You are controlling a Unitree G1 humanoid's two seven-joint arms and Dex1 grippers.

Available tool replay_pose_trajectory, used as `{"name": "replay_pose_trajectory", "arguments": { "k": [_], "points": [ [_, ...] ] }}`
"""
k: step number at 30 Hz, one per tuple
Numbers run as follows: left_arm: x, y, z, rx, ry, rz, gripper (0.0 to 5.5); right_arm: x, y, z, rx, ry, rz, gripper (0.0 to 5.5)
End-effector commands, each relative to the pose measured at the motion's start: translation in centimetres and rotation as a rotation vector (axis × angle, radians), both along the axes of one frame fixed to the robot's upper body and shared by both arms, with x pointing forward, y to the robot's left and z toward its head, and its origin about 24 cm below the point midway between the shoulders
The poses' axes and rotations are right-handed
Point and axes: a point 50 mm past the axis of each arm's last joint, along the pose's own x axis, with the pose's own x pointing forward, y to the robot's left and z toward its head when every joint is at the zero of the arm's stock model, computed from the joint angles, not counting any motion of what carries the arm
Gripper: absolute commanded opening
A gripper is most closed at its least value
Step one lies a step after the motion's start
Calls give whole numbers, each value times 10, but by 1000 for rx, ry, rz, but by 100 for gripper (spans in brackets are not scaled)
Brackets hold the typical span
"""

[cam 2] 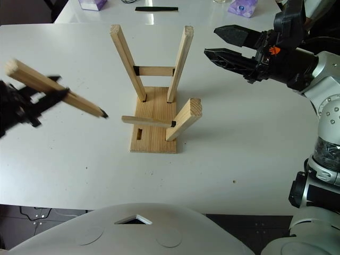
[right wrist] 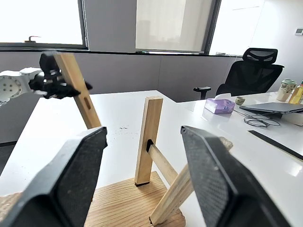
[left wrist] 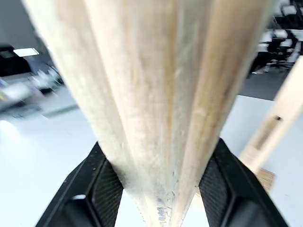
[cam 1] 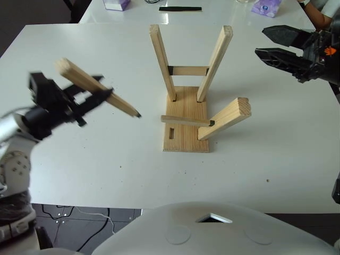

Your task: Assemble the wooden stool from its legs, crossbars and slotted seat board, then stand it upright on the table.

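Note:
The slotted seat board [cam 1: 185,141] lies flat at the table's middle. Two wooden legs [cam 1: 162,61] [cam 1: 215,62] stand upright in its far slots, joined by a short crossbar [cam 1: 188,70]. A third leg [cam 1: 226,118] leans outward from the board's right side, with a loose crossbar [cam 1: 185,121] sticking out of it across the board. At the left, above the table, my left gripper [cam 1: 89,101] is shut on a fourth leg [cam 1: 101,91], its dark tip pointing toward the board; its pads [left wrist: 102,189] clamp the wood. My right gripper [cam 1: 267,42] hangs open at the far right, holding nothing.
Two purple tissue packs [cam 1: 117,4] [cam 1: 265,8] and a black strip [cam 1: 180,9] lie on the table behind. The white table [cam 1: 106,170] has bare room in front of and beside the board. An office chair [right wrist: 253,71] stands beyond.

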Motion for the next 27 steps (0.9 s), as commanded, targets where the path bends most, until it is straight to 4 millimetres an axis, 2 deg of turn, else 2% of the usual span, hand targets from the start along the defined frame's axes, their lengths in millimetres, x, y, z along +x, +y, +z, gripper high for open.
{"name": "replay_pose_trajectory", "arguments": {
  "k": [1,7,17,27],
  "points": [
    [-11,-32,-6,-99,-37,-161,205,1,3,-5,-19,4,13,288],
    [-11,-41,3,-191,-142,-194,205,2,8,-8,-35,12,41,288],
    [-18,-60,-38,-43,-124,-320,205,5,10,-10,-38,16,50,288],
    [-16,-59,-52,88,-189,-349,205,6,13,-13,-47,17,70,288]
  ]
}}
